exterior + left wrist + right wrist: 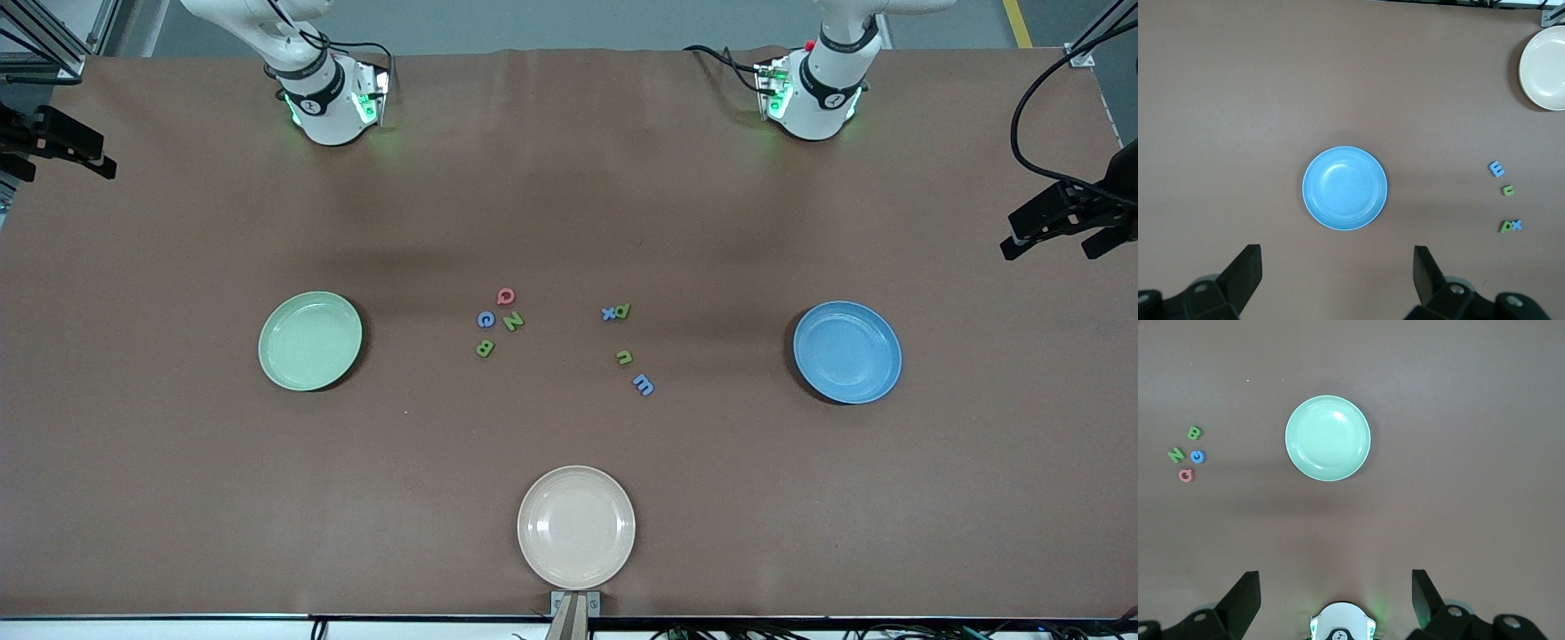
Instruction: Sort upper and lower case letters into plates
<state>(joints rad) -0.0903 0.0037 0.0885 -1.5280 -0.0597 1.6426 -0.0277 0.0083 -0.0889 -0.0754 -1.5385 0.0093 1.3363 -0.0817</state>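
Nearest, cream plate (576, 527); letters (500, 320) lie between green plate (309, 340) and blue plate (847, 352). Left pincer (1337, 267) and right pincer (1336, 587) hang spread, empty, over the worktop (178, 498).

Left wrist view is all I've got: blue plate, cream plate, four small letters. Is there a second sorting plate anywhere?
Observer: Yes, a pale green plate sits toward the right arm's end of the table, with nothing in it.
Operator: Any capital letters out there?
Observer: Four: a red Q, blue C, green N and green B, clustered together and apart from the green plate.
Operator: And the right hand?
Observer: The right hand is open and holds nothing. It waits up in the air, looking down on the green plate.
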